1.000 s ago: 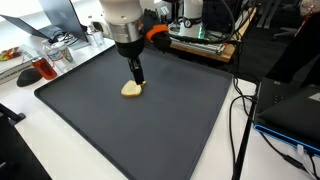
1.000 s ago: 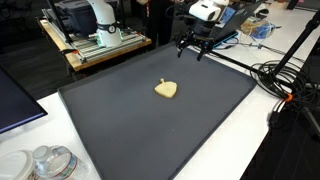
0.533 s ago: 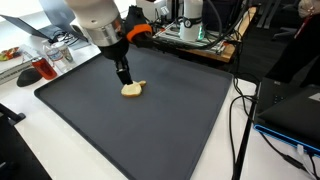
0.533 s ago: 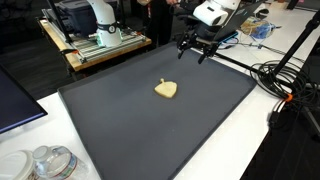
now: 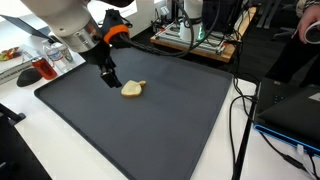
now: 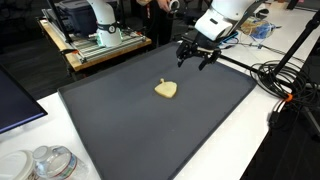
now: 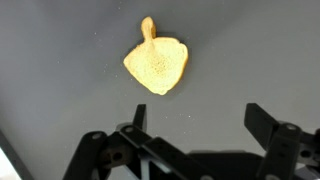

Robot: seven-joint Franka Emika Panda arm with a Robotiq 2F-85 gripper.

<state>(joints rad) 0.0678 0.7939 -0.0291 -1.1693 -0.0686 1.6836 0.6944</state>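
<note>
Claw (image 7: 197,118) is wide open, nothing in it, hanging over the dark mat (image 7: 60,70). The small yellow pear-shaped piece (image 7: 156,66) lies flat just ahead of its fingertips, not touching.

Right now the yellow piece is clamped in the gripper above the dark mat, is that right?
No. The yellow piece lies on the dark mat, apart from the gripper, whose jaws stand open and empty. The wrist view shows it.
</note>
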